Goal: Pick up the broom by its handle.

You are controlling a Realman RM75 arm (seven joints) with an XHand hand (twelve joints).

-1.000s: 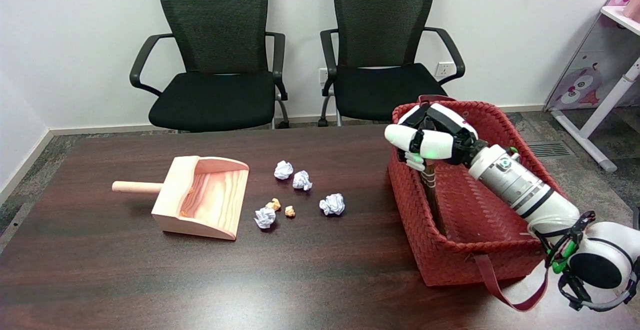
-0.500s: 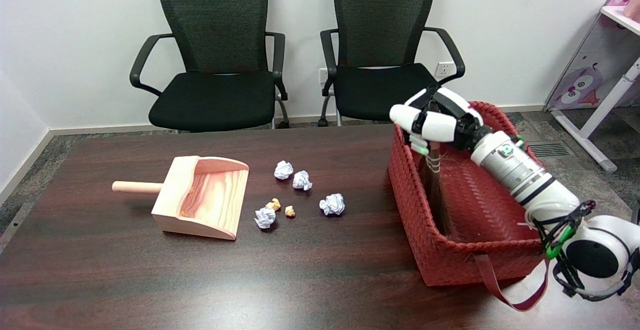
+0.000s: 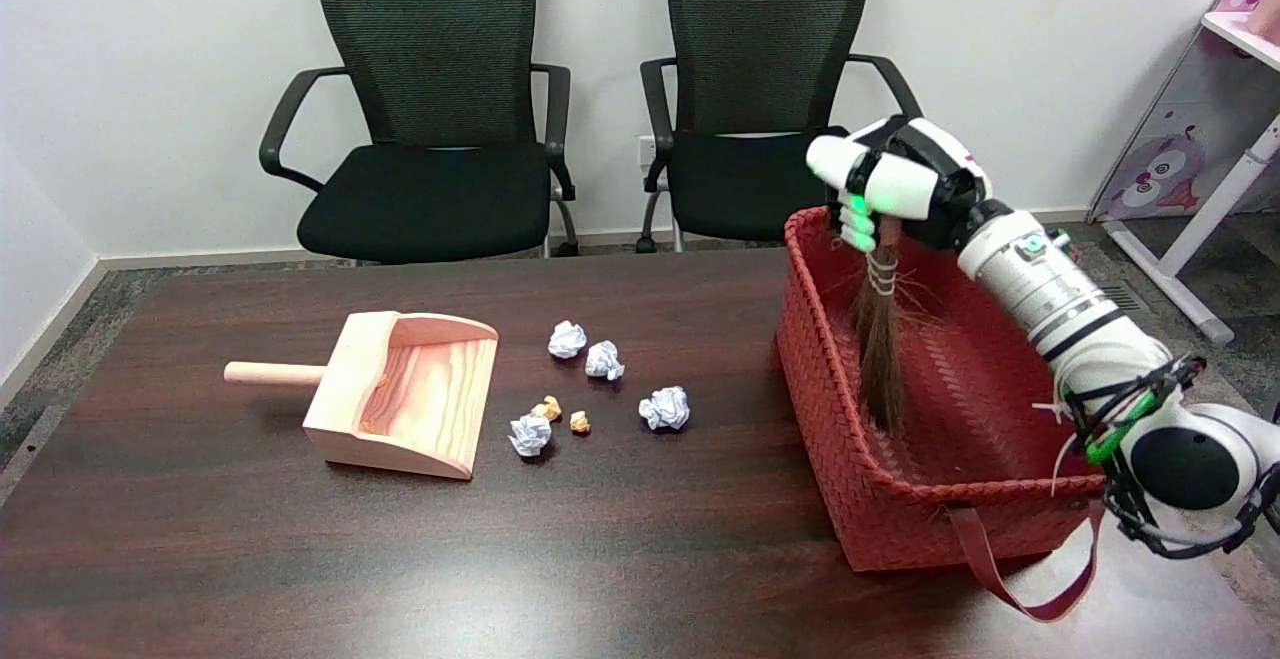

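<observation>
**Observer:** What's the right hand doing?

**Operator:** I've got the right hand (image 3: 893,187) clenched around the top of the broom (image 3: 879,339), on its handle. The handle itself is almost all hidden inside my grasp, so I can't tell how much of it I have.

**Observer:** And where's the broom now?

**Operator:** It hangs straight below the hand, over the red woven basket (image 3: 830,439) at the desk's right end. Its long axis runs close to vertical, with the bound neck just under my fingers and the dark bristles pointing down into the basket. The bristle tips look to be below the basket's rim, near its left wall. I can't tell if they touch the bottom.

**Observer:** So what does the next move depend on?

**Operator:** On that vertical line, I'd say. The broom lies directly beneath the hand, so I judge a straight lift would clear the rim. Moving sideways toward the wooden dustpan (image 3: 405,394) and the crumpled paper balls (image 3: 664,407) too early could drag the bristles against the wall.
</observation>
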